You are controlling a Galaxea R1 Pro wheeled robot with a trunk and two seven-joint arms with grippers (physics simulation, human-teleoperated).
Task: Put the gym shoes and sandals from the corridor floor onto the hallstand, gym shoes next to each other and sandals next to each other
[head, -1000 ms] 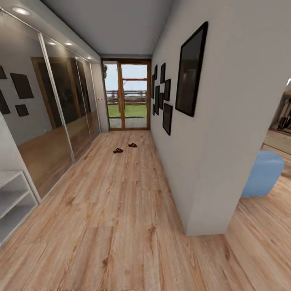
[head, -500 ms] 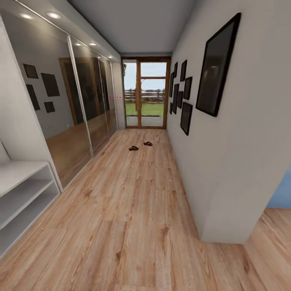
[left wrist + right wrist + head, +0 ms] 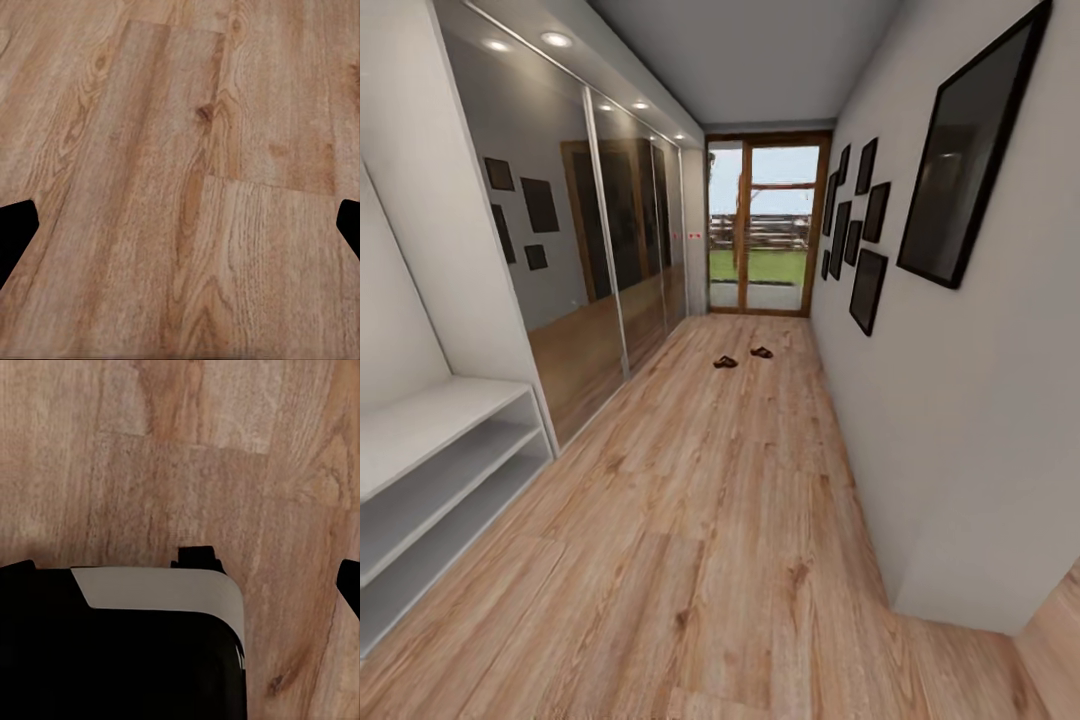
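Two small dark brown sandals lie far down the corridor floor, the left sandal a little nearer than the right sandal, about a shoe-length apart. The pale grey-white hallstand stands against the left wall, its low bench shelves bare. The gym shoes are out of view. In the left wrist view my left gripper hangs open over bare planks, with nothing between the black fingertips. My right gripper is open too, above the floor and the robot's dark base.
Mirrored wardrobe doors line the left wall beyond the hallstand. A glazed wooden door closes the far end. Black picture frames hang on the right wall, whose near corner juts out at the lower right.
The camera has swung left, so the whole picture has shifted right. More of the hallstand is in view and the blue pouf has left it. The sandals lie where they were.
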